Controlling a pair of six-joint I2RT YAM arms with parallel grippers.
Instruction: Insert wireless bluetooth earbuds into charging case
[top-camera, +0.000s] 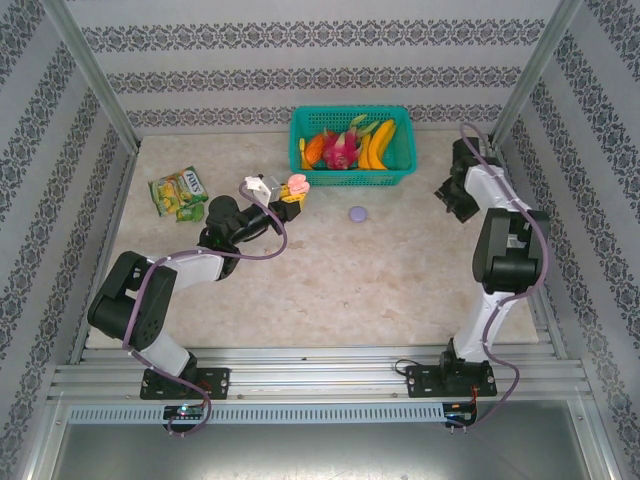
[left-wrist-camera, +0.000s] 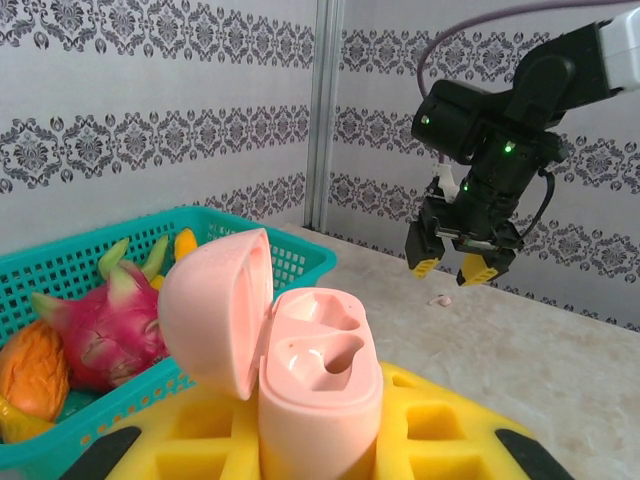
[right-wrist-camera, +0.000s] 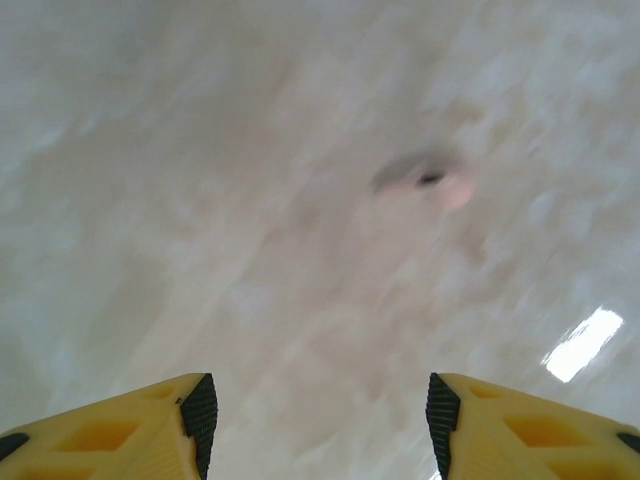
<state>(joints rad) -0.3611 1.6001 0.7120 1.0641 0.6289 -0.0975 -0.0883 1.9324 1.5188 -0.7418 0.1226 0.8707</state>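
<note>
The pink charging case stands upright between yellow fingers, with my left gripper shut on it. Its lid is hinged open to the left, and both moulded wells show bare. Across the table my right gripper hangs open, pointing down at the surface. One pale pink earbud lies on the table just below and behind those fingertips. In the right wrist view the earbud is a blurred pink spot ahead of my open right gripper, with nothing between the pads.
A round purple case lies closed on the table between the arms. A teal basket of toy fruit stands at the back. A green snack bag lies at the left. Patterned walls and metal posts bound the table.
</note>
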